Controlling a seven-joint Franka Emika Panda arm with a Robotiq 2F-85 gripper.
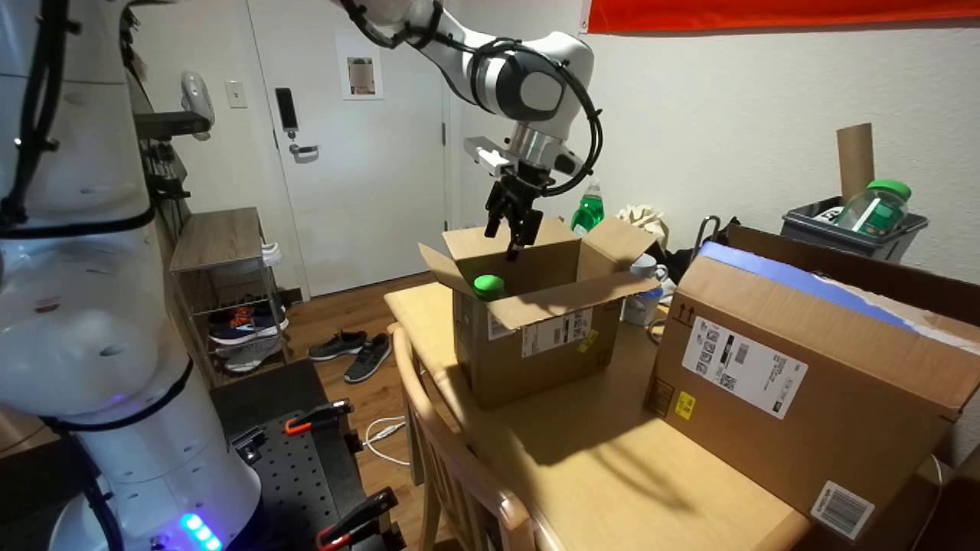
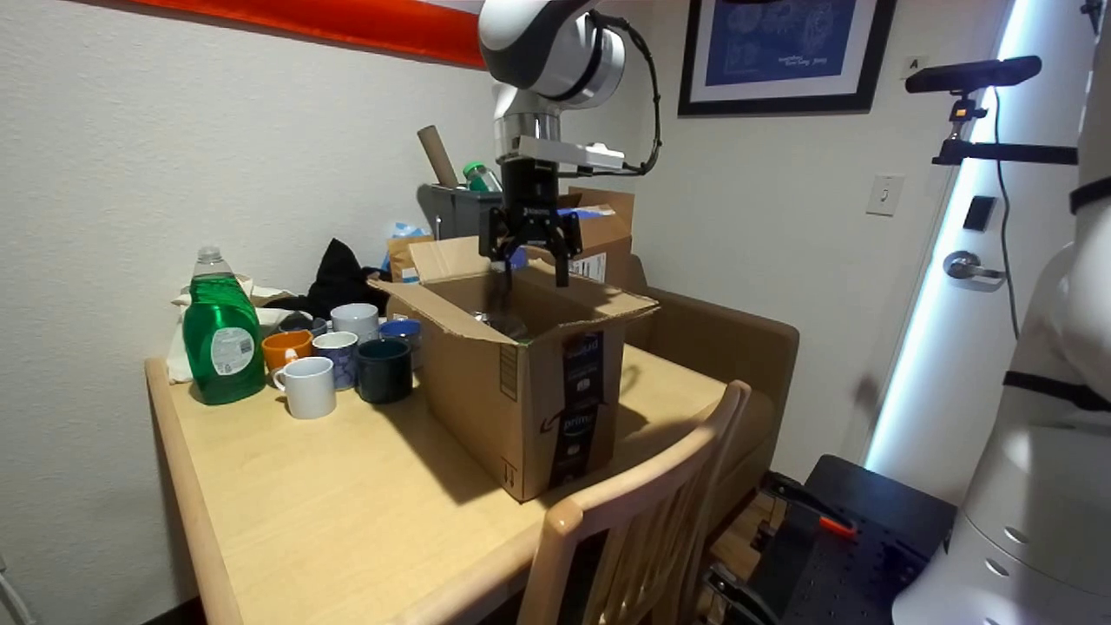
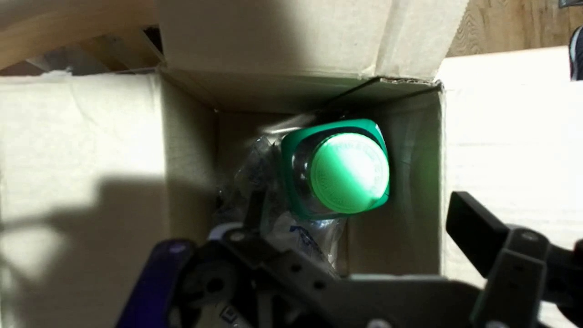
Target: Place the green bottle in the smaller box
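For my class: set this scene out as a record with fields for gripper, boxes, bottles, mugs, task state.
Gripper: open, empty, above the smaller box
Smaller box: on the table, open at the top
Larger box: right of the smaller box in an exterior view
Green-lidded bottle: inside the smaller box, lid up
Bottle of green liquid: standing on the table
Mugs: on the table
Task state: looks done if the green-lidded bottle is meant

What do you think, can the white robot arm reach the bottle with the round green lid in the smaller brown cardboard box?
Probably yes: its open black gripper hangs above the box, the flaps are spread, and nothing lies over the bottle. The gripper may need shifting first.
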